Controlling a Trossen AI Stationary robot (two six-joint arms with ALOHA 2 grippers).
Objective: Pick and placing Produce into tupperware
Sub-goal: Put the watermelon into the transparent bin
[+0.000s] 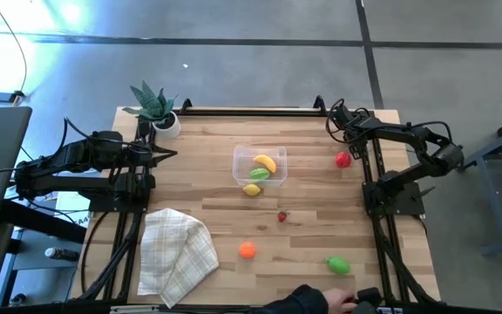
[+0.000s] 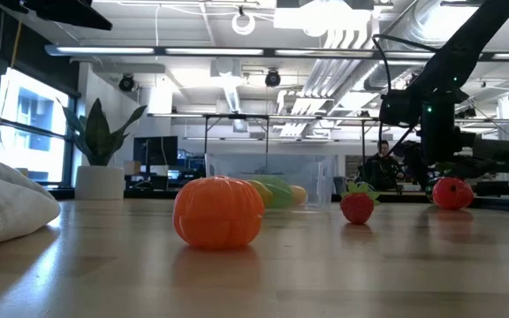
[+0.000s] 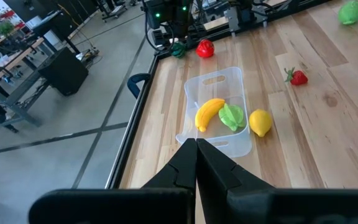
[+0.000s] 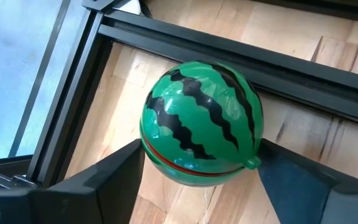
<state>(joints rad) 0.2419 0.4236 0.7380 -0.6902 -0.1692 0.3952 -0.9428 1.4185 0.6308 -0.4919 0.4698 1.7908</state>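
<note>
The clear tupperware point(image 1: 274, 153) sits mid-table and holds a yellow banana point(image 1: 265, 162) and a green piece point(image 1: 258, 174). A lemon point(image 1: 252, 189) lies against its near wall, outside. On the wood rest a strawberry point(image 1: 281, 217), an orange piece point(image 1: 247, 250), a green piece point(image 1: 338, 264) and a red piece point(image 1: 343, 160). My right gripper point(image 4: 201, 152) is at the far right corner, part open around a striped toy watermelon point(image 4: 197, 118). My left gripper point(image 3: 196, 155) is shut and waits left of the tupperware point(image 3: 219, 81). My right gripper has the watermelon between its two fingers point(image 4: 120, 165), one on each side of the ball's lower half point(image 4: 160, 158). The fingers slant down at it beside the table's far rail. The ball rests on the wood.
A checked folded cloth point(image 1: 177, 253) lies at the near left and a potted plant point(image 1: 155, 109) stands at the far left corner. A black rail point(image 4: 229, 53) runs along the far edge by the watermelon. A person's hand point(image 1: 338, 301) shows at the near edge.
</note>
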